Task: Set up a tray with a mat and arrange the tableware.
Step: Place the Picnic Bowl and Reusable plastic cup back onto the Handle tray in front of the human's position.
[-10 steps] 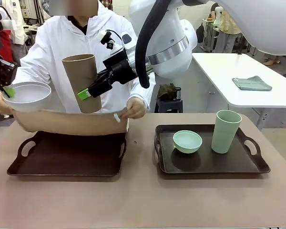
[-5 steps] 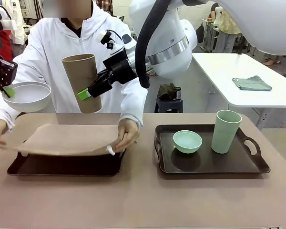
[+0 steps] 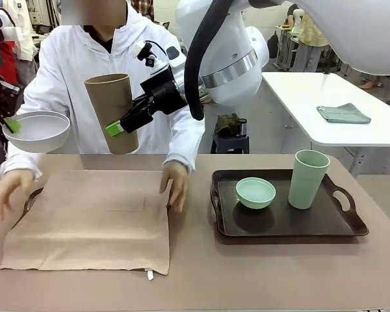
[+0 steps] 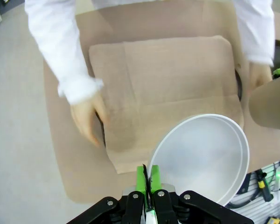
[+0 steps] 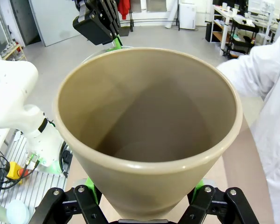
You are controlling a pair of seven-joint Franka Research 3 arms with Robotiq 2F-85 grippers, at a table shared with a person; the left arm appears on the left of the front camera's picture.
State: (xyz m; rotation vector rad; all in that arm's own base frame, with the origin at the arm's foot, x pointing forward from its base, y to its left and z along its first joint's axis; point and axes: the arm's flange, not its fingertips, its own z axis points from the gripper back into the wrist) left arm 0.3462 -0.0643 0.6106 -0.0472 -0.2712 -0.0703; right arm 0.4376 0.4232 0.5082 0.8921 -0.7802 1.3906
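Table [image 3: 195,279]: person's hands [image 3: 176,184] flatten mat [image 3: 91,224] | left gripper [image 4: 148,179] pinches white bowl [image 4: 200,156] | right gripper [image 3: 117,128] clamps brown cup [image 3: 109,104] | next likely: lower both onto mat after hands clear.

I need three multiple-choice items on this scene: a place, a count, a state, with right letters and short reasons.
1. Where is the mint green bowl? A) on the right tray B) on the floor C) on the mat
2. How many things stand on that tray? A) one B) two C) four
3. What is the right tool's state? A) open B) shut on the brown cup C) shut on a spoon
1 A: it sits there beside the mint green cup. 2 B: just the bowl and the cup. 3 B: it clamps that cup in the air.
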